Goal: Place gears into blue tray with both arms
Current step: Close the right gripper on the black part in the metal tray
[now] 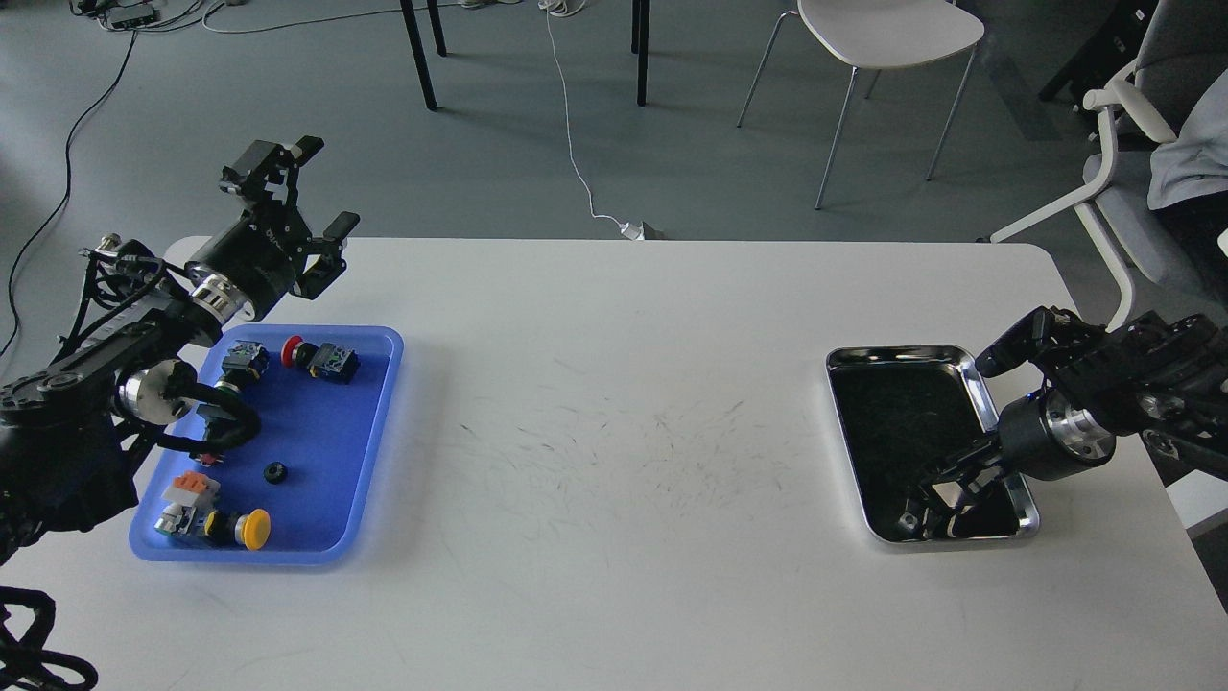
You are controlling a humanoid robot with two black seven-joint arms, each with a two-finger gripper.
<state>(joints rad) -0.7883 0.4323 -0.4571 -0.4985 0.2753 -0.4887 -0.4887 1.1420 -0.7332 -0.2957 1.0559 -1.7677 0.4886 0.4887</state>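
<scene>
The blue tray (374,422) lies at the table's left. On its floor rests one small black ring gear (275,472). My left gripper (309,197) hangs open above the tray's far left corner, holding nothing. My right gripper (926,513) reaches down into the near end of the steel tray (974,379) at the right. Its dark fingers merge with the tray's black inside, so their state does not show. A small dark piece sits right at the fingertips, and I cannot tell what it is or whether it is held.
Several push-button switches with red (309,356), yellow (251,529) and orange (195,488) parts lie in the blue tray. Beyond the table's far edge stand a white chair (883,43) and table legs. An office chair (1132,182) is at the right.
</scene>
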